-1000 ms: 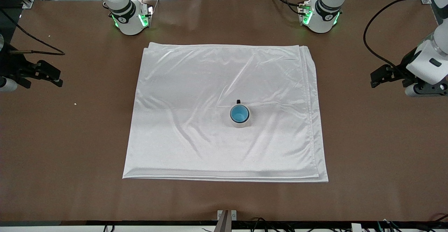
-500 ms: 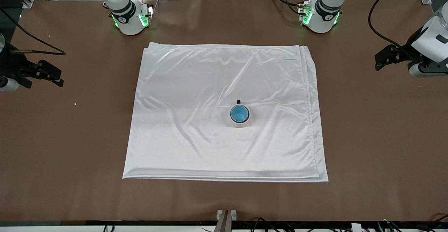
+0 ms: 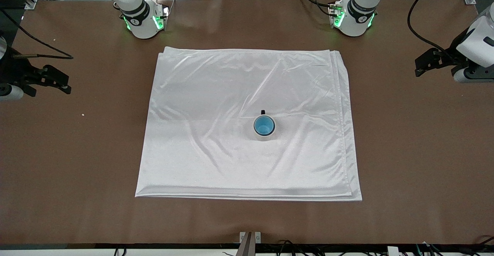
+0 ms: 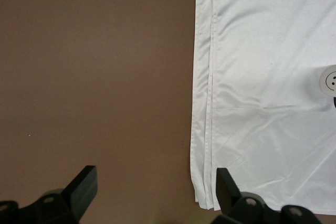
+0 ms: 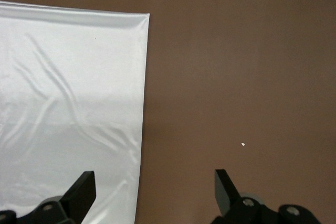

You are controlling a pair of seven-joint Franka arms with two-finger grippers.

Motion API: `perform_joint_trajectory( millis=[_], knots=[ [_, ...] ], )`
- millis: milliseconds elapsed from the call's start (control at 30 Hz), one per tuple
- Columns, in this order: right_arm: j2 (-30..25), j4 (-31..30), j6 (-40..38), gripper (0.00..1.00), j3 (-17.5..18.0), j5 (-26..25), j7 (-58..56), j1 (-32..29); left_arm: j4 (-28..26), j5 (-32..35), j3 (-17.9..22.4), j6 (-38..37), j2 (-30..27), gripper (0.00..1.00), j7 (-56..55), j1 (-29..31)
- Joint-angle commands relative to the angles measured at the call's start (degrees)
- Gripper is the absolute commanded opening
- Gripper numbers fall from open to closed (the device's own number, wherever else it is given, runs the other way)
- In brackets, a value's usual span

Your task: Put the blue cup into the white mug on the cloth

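Blue cup (image 3: 264, 125) inside white mug (image 3: 264, 134).

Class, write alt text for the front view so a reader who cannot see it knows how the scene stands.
A blue cup sits inside a white mug on a large white cloth spread over a brown table. Both arms wait off the cloth: the left pincer and right pincer hang open over opposite table ends.

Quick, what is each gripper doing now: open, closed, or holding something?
Left gripper: open, holding nothing, over bare table at the left arm's end.
Right gripper: open, holding nothing, over the table beside the cloth, at the right arm's end.
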Motion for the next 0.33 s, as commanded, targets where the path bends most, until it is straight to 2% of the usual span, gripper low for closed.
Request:
perform_joint_trajectory(
  millis=[0,300],
  knots=[
    [-0.04,0.65,-1.45,1.00,0.39,0.94,-0.93,-0.54,-1.14,0.30,-0.18,-0.54,-1.43,1.00,1.56,0.39],
    [-0.04,0.73,-2.51,1.00,0.39,0.94,-1.02,-0.54,-1.14,0.39,-0.18,-0.54,-1.34,1.00,1.56,0.39]
  ],
)
